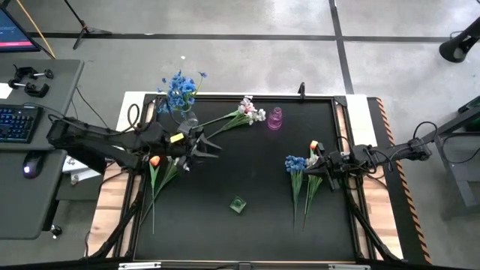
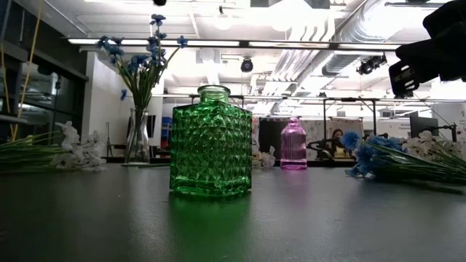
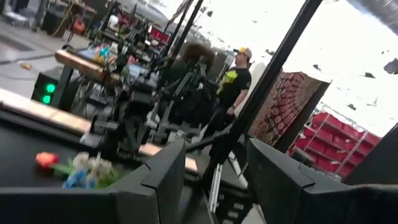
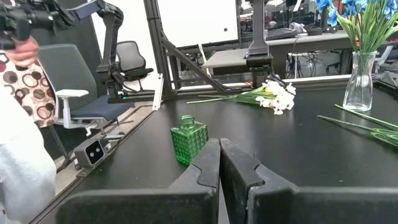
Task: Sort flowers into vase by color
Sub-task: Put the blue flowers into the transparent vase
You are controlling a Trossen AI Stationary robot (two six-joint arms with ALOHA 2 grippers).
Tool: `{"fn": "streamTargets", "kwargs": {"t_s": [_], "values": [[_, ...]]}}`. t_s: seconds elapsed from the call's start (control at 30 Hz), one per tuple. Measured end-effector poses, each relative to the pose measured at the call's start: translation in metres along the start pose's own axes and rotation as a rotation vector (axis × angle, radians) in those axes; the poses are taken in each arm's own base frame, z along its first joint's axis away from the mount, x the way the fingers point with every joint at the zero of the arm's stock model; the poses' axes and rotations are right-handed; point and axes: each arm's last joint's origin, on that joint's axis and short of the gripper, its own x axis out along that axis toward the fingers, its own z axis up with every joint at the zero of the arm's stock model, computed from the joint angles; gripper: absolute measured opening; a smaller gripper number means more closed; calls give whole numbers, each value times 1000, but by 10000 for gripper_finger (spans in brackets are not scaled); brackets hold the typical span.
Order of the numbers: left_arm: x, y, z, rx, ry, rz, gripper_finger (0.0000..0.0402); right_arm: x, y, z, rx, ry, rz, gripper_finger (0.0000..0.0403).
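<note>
1. Step, as I read it: between picks. Blue is started, white and orange are not in any vase.
2. Green vase [image 1: 238, 204], lower centre of the high view: empty.
3. Right pincer [image 1: 316, 160], right of centre: clenched, nothing in it, beside the blue flowers [image 1: 295, 163] lying on the counter [image 1: 247, 161] with an orange tulip [image 1: 313, 145] just above them.
4. Left pincer [image 1: 211, 147], left of centre: jaws apart, nothing visibly held; orange tulip [image 1: 154, 160] lies just below the arm.
5. White flowers [image 1: 250, 111], upper centre: flat on the counter, beside the pink vase [image 1: 275, 118] (empty).
6. Clear vase [image 1: 185, 116], upper left: holds a blue bunch [image 1: 178, 90].
7. Next move probably needs the left pincer down on a stem near it.
</note>
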Motion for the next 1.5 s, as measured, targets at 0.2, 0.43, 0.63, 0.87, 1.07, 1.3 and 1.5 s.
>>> {"fn": "streamTargets", "kwargs": {"t_s": [0.2, 0.43, 0.63, 0.87, 1.07, 1.3, 1.5], "values": [[2, -12, 23, 14, -67, -34, 159, -2, 1, 18, 106, -189, -6, 0], [-2, -17, 33, 83, -111, -32, 159, -31, -1, 69, 410, -857, -103, 0], [-2, -16, 33, 91, -110, -26, 159, -17, 2, 75, 440, -816, 2, 0], [-3, -15, 35, 120, -118, -14, 159, 59, 5, 101, 598, -545, -88, 0], [-6, -12, 40, 125, -136, 3, 159, 130, 16, 103, 789, -166, 164, 0], [-11, -10, 45, 129, -152, 17, 159, 169, 33, 72, 1095, 579, 279, 0], [-14, -8, 42, 131, -108, 41, 159, 149, 59, 30, 1228, 1119, -24, 0]]}}
